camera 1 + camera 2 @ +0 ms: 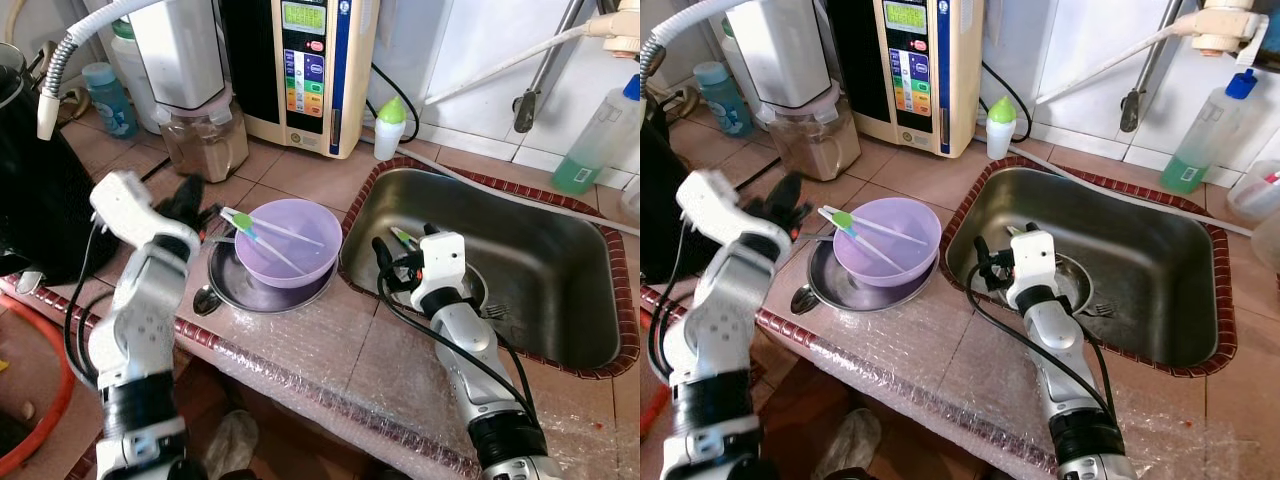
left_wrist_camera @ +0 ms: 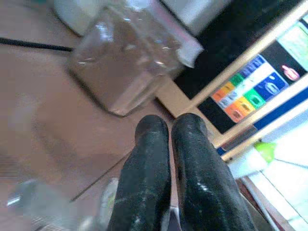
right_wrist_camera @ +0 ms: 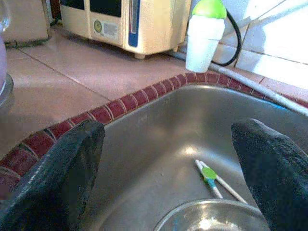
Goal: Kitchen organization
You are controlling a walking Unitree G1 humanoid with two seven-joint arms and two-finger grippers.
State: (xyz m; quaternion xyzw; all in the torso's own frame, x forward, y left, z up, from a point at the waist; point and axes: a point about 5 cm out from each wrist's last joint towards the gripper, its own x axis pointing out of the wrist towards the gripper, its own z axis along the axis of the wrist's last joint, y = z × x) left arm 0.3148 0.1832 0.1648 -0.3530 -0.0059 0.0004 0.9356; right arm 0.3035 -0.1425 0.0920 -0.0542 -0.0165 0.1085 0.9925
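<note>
Two pairs of green-jointed training chopsticks were out: one pair (image 1: 262,233) lay across the single purple bowl (image 1: 300,250), the other pair (image 3: 211,177) on the floor of the steel sink (image 1: 560,300). The bowl sat in one steel plate (image 1: 230,285) with one spoon (image 1: 205,299) beside it, on a brown tiled counter edged in bubble wrap. The left gripper (image 2: 171,144), fingers pressed together and empty, hovered left of the bowl. The right gripper (image 3: 168,159), spread wide, hovered over the sink.
</note>
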